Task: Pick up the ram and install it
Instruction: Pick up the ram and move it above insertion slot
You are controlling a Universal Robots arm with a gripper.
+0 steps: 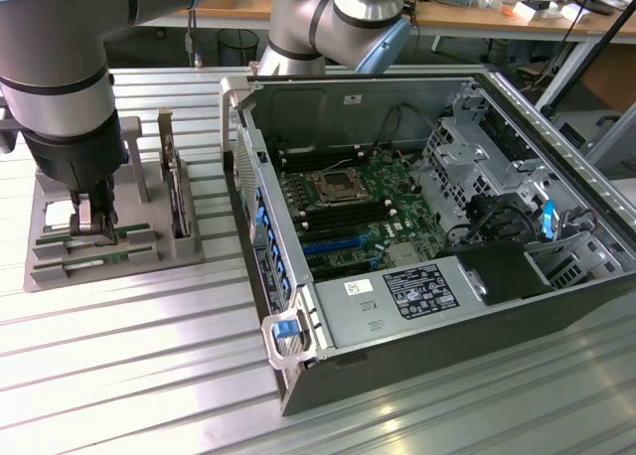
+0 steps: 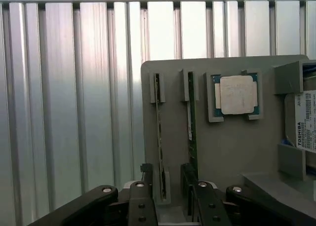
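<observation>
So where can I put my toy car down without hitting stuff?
The table is bare across the exterior view's foreground, in front of the tray and the case. The strip between them is tight. The tray is crowded: ram, with the open fingers right over it.

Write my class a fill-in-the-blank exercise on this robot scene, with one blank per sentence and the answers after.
1. The gripper hangs over the grey holder with its jaws ___.
2. The holder carries ___ ram sticks set on edge.
3. The drive beside the square chip is labelled ___.
4. The motherboard lies inside the open ___.
Missing words: open; two; TOSHIBA; case.
</observation>
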